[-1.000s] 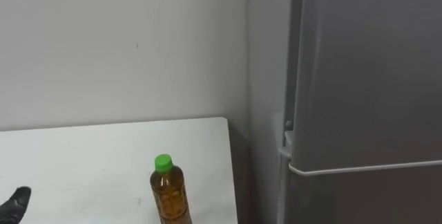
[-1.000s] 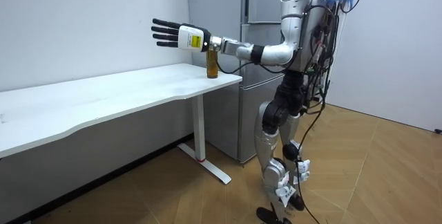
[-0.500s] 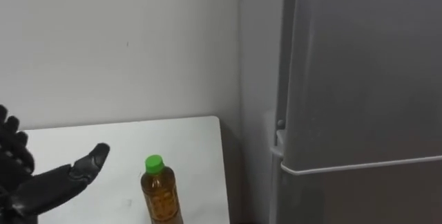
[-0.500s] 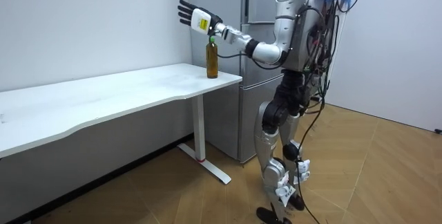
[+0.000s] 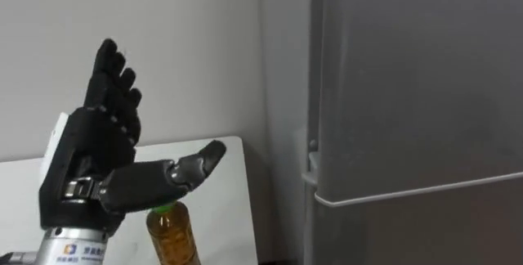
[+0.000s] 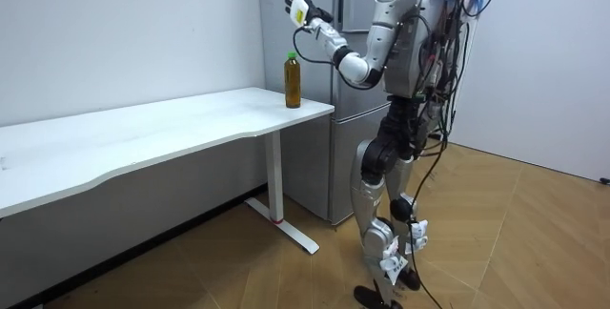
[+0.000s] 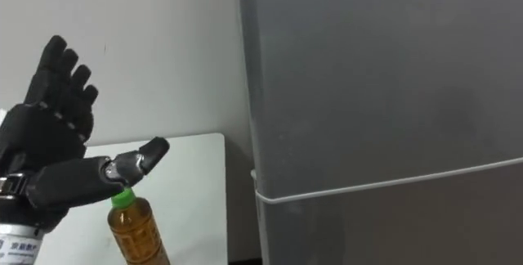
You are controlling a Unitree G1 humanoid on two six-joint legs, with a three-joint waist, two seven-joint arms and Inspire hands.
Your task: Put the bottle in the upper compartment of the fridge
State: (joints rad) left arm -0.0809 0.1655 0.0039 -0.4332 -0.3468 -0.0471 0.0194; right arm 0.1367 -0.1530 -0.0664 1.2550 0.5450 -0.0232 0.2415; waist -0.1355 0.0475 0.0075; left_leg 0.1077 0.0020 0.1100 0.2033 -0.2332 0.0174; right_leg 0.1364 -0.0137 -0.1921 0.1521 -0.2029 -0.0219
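At lower left, the green-capped bottle (image 5: 173,235) stands on the white table (image 5: 232,185), partly behind the left hand (image 5: 96,165), whose fingers are spread and empty. It looks full, so fairly heavy, and its plastic smooth; a grasp round the middle seems best.

1. A plain white wall (image 6: 124,32) fills the room view's left.
2. A long white table (image 6: 143,142) stands along it, carried near its right end by a white leg (image 6: 276,180) with a flat foot.
3. The floor (image 6: 496,252) is light wood laid in herringbone.
4. Another white wall (image 6: 553,61) closes the far right.
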